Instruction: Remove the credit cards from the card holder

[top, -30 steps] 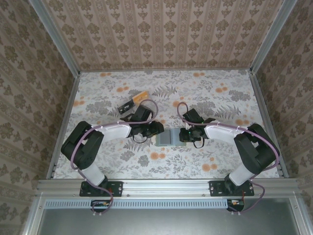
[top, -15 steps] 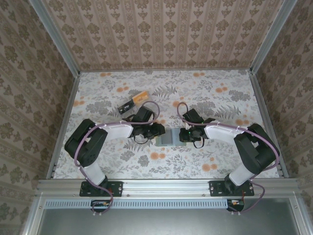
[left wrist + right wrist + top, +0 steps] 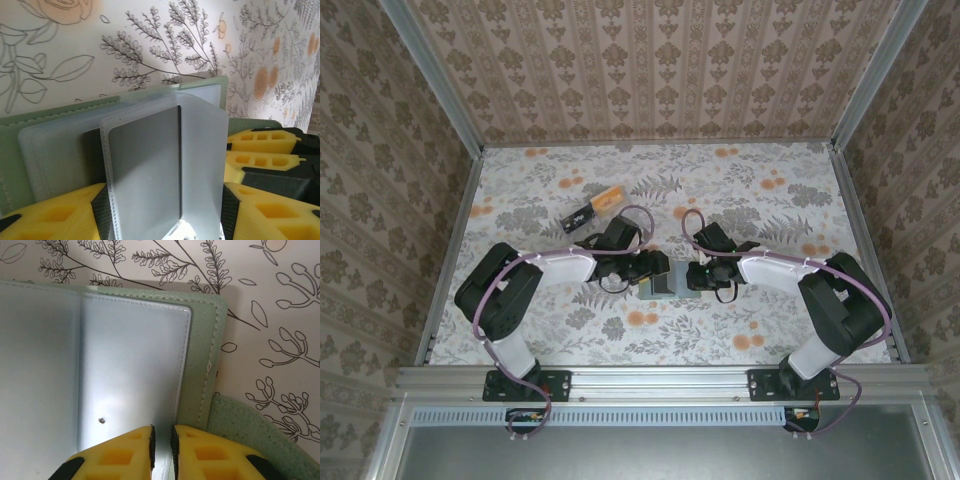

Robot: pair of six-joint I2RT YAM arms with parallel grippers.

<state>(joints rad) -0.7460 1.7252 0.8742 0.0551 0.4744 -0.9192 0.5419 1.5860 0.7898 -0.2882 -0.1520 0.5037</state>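
On the table [image 3: 740, 190] the card holder [image 3: 658, 285] lies open. At its right flap the right gripper [image 3: 161, 442] is slightly open; the left gripper [image 3: 160, 210] opens around a raised sleeve [image 3: 200, 150] holding a grey card [image 3: 145, 170]. Pin firmly, pull straight.

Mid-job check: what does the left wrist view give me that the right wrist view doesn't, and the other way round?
Left wrist: a clear sleeve stands upright off the holder with a grey card inside it. The left gripper has a finger on each side of the sleeve, and the right gripper is beyond it. Right wrist: the right gripper rests on the holder's flat panel beside its stitched green edge. Both: the open green holder on the floral cloth.
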